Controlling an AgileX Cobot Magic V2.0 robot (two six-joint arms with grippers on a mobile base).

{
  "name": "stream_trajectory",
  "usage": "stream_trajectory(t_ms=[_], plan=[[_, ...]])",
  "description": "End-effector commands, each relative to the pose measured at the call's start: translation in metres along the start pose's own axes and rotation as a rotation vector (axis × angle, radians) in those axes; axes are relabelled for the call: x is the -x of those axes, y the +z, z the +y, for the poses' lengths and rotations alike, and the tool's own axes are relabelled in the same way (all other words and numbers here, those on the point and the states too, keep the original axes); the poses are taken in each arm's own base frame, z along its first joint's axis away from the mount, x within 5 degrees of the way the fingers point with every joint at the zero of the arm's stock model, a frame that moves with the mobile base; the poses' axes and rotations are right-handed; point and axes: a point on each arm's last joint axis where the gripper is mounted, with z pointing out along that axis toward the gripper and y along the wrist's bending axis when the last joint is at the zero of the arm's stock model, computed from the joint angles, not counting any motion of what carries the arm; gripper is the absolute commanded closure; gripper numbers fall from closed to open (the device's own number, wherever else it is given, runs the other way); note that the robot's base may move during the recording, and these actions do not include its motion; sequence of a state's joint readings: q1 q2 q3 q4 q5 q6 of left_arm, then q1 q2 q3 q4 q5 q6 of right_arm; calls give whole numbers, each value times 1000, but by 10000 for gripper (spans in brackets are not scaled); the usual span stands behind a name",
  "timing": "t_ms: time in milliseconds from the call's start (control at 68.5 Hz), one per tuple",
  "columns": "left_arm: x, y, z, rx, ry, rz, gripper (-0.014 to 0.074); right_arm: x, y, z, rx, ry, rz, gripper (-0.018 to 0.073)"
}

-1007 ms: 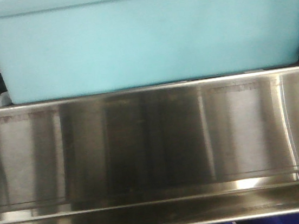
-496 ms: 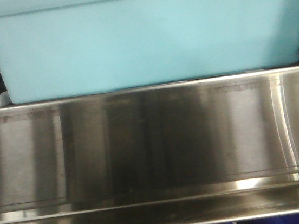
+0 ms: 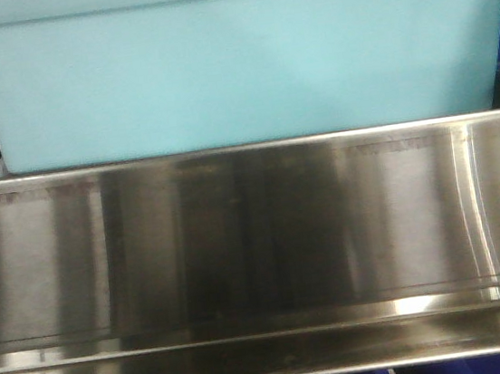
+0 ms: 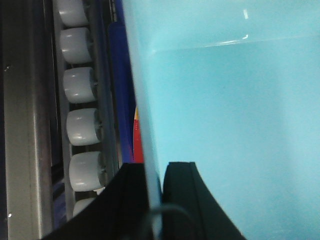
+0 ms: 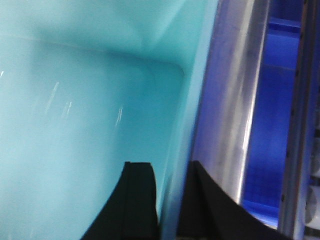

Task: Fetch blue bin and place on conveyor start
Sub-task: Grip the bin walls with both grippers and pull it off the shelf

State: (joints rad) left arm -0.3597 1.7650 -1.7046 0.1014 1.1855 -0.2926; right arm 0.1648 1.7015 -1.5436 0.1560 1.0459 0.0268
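The blue bin [image 3: 235, 61], a pale turquoise smooth tub, fills the top of the front view behind a steel rail. In the left wrist view my left gripper [image 4: 154, 172] is shut on the bin's left wall [image 4: 142, 100], one black finger inside and one outside. In the right wrist view my right gripper [image 5: 171, 172] is shut on the bin's right wall [image 5: 195, 100] the same way. The bin's inside [image 5: 75, 100] looks empty. The conveyor start is out of view.
A wide shiny steel rack front [image 3: 257, 241] spans the front view below the bin. White rollers [image 4: 82, 125] run beside the bin's left wall. A steel rail [image 5: 235, 100] and dark blue crates [image 5: 280, 100] lie right of the bin.
The bin has shifted slightly left and toward the camera: its rim band now sits at the frame's top and its base hides more of the white rollers at the left.
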Motion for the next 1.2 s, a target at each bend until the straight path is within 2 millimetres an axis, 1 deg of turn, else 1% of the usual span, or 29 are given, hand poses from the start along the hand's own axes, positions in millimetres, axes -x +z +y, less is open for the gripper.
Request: stream_trajectory(t_ms=[0, 88, 131, 160, 190, 248, 277, 321, 467, 584, 671, 1050, 1182], plan=[[-1, -8, 1, 0, 2, -7, 708, -2, -18, 0, -20, -32, -27, 711], [-4, -21, -2, -12, 10, -32, 708, -4, -35, 1, -23, -40, -62, 711], [-6, -31, -2, -20, 12, -55, 708, -5, -44, 3, -21, -43, -86, 711], [-7, -39, -4, -28, 17, -70, 708, -7, -55, 4, -18, -47, -112, 711], [-9, -44, -5, -33, 20, -83, 708, -9, -62, 4, -19, -50, -128, 711], [-13, -61, -6, -45, 30, -120, 708, -12, -78, 6, -15, -54, -167, 711], [-15, -69, -7, -53, 34, -138, 708, -15, -89, 8, -13, -58, -197, 711], [-19, -80, -8, -66, 41, -164, 708, -17, -102, 9, -10, -62, -231, 711], [-32, -126, -5, -118, 45, -294, 708, -28, -146, 14, 1, -76, -348, 711], [-41, -157, 1, -157, 35, -397, 708, -36, -166, 16, 5, -82, -401, 711], [-46, -169, 5, -168, 31, -435, 708, -39, -172, 16, 7, -84, -416, 711], [-46, -167, 4, -168, 31, -433, 708, -39, -174, 16, 8, -85, -435, 711], [-44, -169, 4, -176, 31, -458, 708, -38, -174, 17, 8, -85, -446, 711]])
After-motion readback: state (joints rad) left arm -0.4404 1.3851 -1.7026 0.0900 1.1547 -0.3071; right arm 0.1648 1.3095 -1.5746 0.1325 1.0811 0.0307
